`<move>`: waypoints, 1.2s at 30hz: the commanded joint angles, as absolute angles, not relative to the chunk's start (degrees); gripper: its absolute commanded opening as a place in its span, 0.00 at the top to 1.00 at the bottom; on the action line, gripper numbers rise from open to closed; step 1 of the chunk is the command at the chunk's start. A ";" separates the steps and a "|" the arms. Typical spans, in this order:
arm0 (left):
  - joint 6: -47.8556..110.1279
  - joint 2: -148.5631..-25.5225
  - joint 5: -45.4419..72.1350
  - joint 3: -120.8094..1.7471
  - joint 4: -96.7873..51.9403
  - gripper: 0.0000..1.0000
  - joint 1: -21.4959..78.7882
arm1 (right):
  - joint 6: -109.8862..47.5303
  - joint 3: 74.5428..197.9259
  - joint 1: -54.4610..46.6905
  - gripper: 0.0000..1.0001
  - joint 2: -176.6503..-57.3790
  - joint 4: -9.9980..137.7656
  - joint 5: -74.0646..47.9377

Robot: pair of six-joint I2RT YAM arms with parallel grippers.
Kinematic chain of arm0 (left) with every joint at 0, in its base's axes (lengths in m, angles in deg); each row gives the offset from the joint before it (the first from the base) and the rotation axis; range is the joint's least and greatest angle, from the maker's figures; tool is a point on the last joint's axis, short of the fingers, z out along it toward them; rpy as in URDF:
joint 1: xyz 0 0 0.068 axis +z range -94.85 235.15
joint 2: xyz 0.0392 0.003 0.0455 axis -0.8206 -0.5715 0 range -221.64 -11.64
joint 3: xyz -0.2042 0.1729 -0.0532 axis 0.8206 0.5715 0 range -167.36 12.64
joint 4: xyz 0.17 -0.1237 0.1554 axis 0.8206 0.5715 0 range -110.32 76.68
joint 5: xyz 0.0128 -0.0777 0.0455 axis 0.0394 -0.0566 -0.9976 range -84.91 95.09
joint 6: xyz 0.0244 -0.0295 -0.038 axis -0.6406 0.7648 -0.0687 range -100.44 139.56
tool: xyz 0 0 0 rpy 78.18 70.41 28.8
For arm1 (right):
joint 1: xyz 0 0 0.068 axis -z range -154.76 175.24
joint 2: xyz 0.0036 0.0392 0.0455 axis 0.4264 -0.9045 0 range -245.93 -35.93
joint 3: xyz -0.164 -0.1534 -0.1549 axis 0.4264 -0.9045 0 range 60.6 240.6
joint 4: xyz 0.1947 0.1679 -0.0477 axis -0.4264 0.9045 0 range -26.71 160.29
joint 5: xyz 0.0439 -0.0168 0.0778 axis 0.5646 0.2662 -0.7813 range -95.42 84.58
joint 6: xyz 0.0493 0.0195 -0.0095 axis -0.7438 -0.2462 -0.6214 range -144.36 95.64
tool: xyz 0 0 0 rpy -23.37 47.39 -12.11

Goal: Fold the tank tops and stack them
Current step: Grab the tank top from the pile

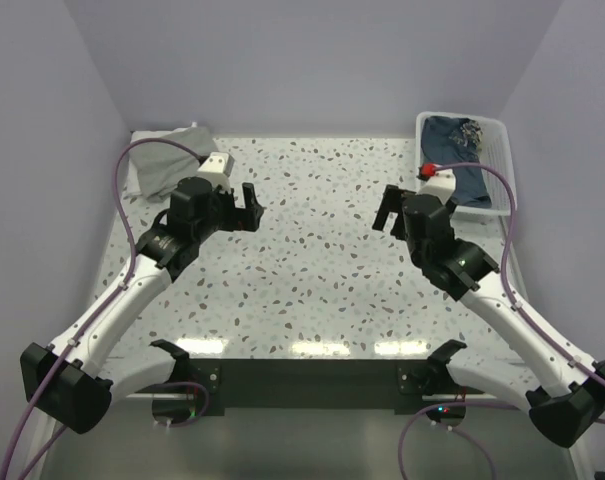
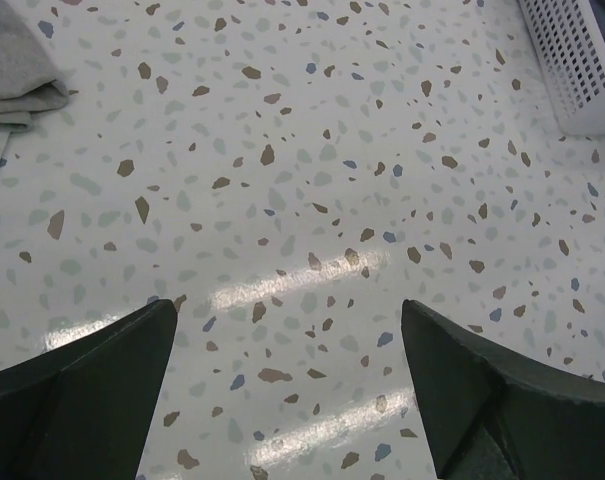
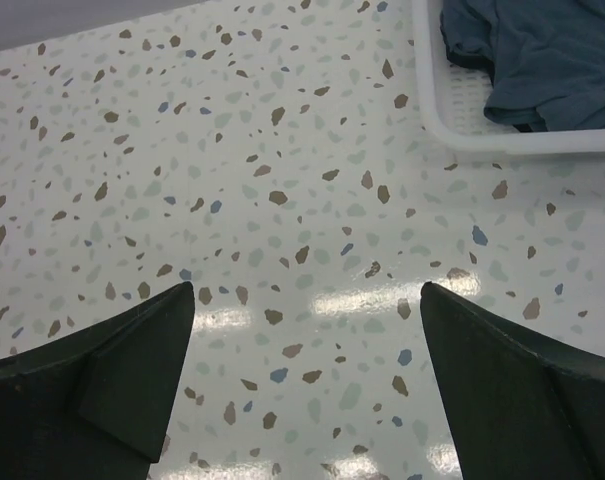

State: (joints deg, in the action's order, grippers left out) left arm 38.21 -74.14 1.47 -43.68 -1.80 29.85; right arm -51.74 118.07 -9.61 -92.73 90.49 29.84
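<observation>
The grey tank top [image 1: 167, 158] lies folded at the table's back left corner; its edge shows in the left wrist view [image 2: 17, 70]. The navy tank top [image 1: 457, 155] lies bunched in the white mesh basket [image 1: 502, 135] at the back right, also in the right wrist view [image 3: 547, 55]. My left gripper [image 1: 249, 210] is open and empty over the table, right of the grey top. My right gripper [image 1: 387, 212] is open and empty, left of the basket.
The speckled table [image 1: 312, 270] stretches between both grippers. The basket's wall shows in the left wrist view [image 2: 577, 65] and its rim in the right wrist view [image 3: 432, 100]. Pale walls close in the back and sides.
</observation>
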 commanded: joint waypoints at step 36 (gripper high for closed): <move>39.51 -74.13 6.23 -44.93 -3.09 0.00 29.75 | -48.98 165.98 31.22 0.22 -156.58 92.38 11.89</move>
